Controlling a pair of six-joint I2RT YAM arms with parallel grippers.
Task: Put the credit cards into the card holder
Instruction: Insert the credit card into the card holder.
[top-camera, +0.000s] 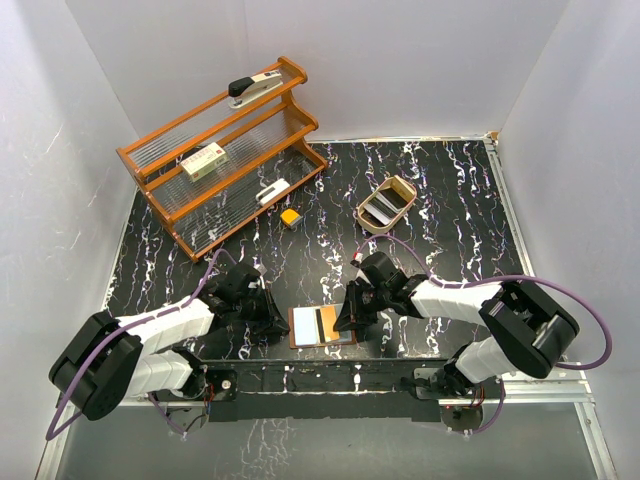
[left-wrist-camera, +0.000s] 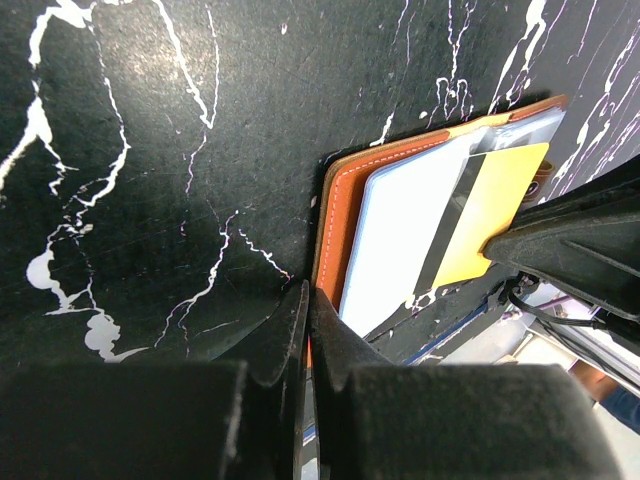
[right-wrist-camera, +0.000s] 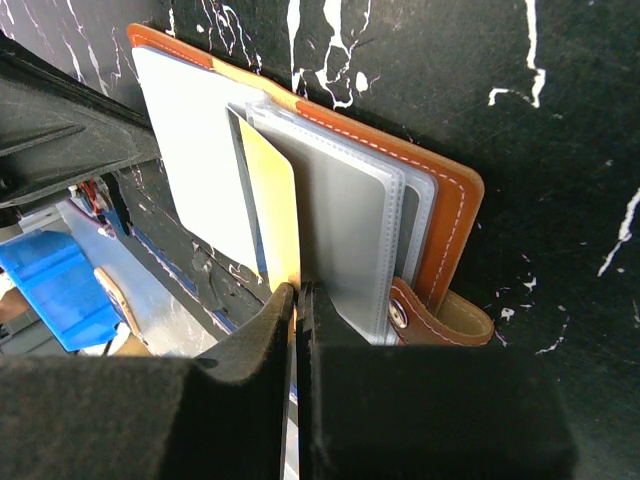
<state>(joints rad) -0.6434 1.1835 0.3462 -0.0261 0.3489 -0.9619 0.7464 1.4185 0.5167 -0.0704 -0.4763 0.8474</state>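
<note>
Both arms' jaws together flank the card holder, right perhaps pinching a card.

No readable text or numbers, markings on the small box too blurred

Right claw hides card holder's edge.

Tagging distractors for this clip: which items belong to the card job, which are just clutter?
Job: wallet; card lying on it; more cards in the tray.
Clutter: rack; stapler; box; yellow block.
</note>
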